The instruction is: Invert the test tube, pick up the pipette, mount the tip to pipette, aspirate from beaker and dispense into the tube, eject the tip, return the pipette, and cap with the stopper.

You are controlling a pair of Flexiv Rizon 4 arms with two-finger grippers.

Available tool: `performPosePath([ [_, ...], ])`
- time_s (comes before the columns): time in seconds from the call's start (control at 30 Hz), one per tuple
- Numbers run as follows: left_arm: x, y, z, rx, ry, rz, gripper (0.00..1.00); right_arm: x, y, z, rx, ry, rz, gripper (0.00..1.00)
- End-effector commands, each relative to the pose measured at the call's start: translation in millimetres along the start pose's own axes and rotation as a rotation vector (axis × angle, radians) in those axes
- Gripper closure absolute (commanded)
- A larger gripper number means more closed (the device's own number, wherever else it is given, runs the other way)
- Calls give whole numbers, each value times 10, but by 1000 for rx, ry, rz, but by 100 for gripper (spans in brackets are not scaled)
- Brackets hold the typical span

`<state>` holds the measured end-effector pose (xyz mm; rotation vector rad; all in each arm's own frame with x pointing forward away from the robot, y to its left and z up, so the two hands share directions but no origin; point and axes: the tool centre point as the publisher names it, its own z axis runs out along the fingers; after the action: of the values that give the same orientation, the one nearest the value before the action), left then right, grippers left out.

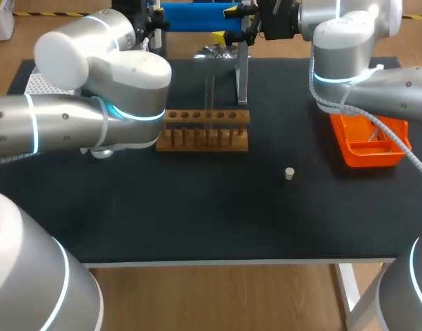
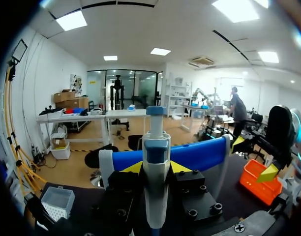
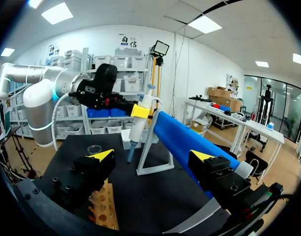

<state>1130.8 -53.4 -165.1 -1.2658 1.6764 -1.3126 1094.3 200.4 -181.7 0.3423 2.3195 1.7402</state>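
Gripping the pipette (image 2: 155, 147) in our left gripper (image 2: 156, 167), we had our right gripper (image 3: 153, 156) wide open, holding nothing.

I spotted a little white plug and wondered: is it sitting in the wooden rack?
No, the white stopper stands alone on the black table, well apart from the wooden rack.
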Motion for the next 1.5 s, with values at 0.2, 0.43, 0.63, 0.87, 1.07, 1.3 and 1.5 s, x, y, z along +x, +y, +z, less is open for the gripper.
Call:
performPosePath([
  [0.2,-19,-3,129,-30,-43,-11,100,2,1,-2,1,-1,0,0],
  [0.43,-54,-12,187,-62,-80,-18,100,2,1,-2,1,-1,0,0],
  [0.63,-68,-3,227,-90,-114,-24,100,2,1,-2,1,-1,0,0],
  [0.87,-71,5,260,-115,-154,-23,100,2,1,-2,1,-1,0,0],
  [1.07,-74,25,283,-136,-189,-30,100,2,1,-2,1,-1,0,0],
  [1.3,-72,60,300,-161,-223,-31,100,2,1,-2,1,-1,0,0],
  [1.5,-69,101,314,-181,-236,-35,100,2,1,-2,1,-1,0,0],
])
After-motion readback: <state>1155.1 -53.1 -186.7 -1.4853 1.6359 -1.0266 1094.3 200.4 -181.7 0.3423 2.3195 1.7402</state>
